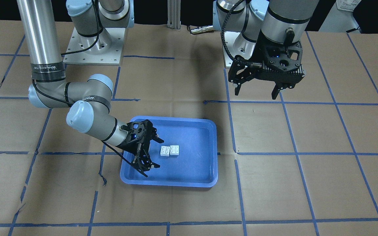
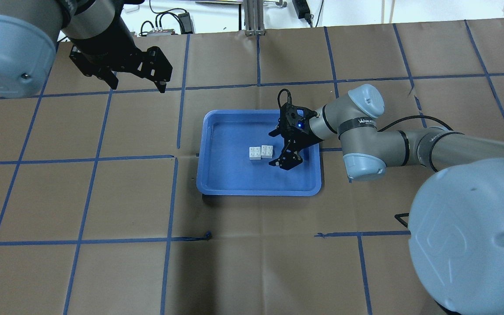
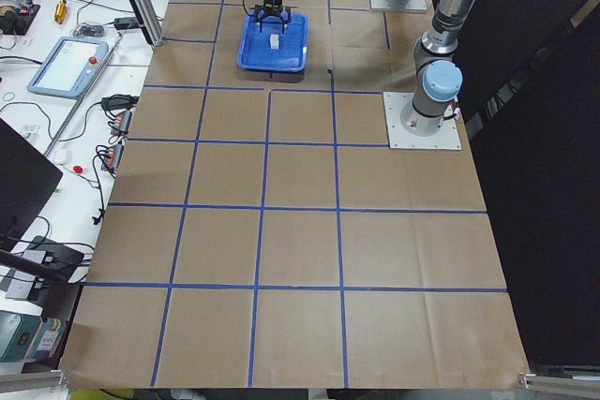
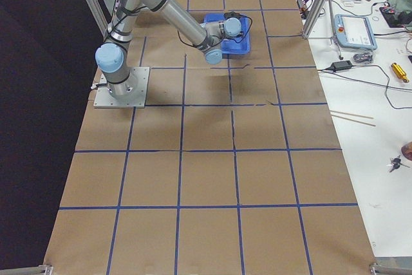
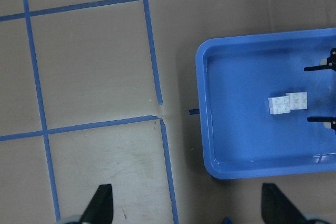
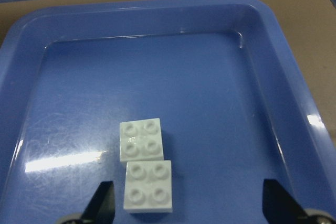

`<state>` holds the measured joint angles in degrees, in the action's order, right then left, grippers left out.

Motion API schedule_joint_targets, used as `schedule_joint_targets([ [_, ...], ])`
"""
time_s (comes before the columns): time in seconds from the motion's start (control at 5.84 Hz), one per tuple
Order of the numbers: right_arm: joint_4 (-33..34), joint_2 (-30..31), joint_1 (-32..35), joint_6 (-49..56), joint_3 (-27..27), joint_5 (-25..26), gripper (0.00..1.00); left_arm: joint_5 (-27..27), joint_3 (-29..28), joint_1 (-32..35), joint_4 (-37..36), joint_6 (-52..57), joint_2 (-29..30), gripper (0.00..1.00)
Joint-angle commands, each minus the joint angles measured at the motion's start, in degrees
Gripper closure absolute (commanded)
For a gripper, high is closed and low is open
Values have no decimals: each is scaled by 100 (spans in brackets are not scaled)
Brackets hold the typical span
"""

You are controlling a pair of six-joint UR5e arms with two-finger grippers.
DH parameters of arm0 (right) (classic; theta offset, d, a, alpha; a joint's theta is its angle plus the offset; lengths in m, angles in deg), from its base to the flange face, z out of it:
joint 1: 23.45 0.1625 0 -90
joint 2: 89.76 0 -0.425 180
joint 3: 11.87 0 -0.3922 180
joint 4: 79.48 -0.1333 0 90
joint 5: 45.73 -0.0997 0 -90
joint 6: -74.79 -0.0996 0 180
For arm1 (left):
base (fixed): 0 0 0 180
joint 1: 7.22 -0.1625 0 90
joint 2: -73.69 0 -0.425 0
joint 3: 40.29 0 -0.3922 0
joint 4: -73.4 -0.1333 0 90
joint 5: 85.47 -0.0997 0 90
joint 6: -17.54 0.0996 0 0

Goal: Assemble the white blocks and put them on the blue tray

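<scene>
Two white blocks (image 1: 170, 150) lie studs up on the floor of the blue tray (image 1: 169, 183), touching along one edge and slightly offset; whether they are locked together I cannot tell. My right gripper (image 1: 154, 154) hovers low inside the tray right beside them, open, holding nothing. In the right wrist view the blocks (image 6: 144, 169) sit just ahead of the spread right gripper (image 6: 189, 208). My left gripper (image 1: 255, 95) hangs open and empty, high above the table and away from the tray. The left wrist view shows the blocks (image 5: 287, 102) and tray (image 5: 236, 124) from above.
Brown paper with a blue tape grid covers the table (image 2: 103, 197). The arm bases (image 1: 94, 46) stand on the robot's side. A bench with a tablet (image 3: 70, 61) and cables runs along the far side.
</scene>
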<state>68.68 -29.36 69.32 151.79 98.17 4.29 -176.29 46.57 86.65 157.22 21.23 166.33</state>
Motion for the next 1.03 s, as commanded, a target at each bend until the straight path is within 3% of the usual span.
schedule_joint_targets([
  [0.0, -259, 356, -5, -367, -36, 453, 0, -6, -11, 0, -15, 0, 0, 1],
  [0.51, -1154, 1155, -31, -1420, -132, 1611, 0, -6, -2, 0, -24, 0, 0, 1],
  [0.86, -2198, 1622, -84, -2612, -482, 2542, 0, -49, 15, 9, -76, -9, 52, 1],
])
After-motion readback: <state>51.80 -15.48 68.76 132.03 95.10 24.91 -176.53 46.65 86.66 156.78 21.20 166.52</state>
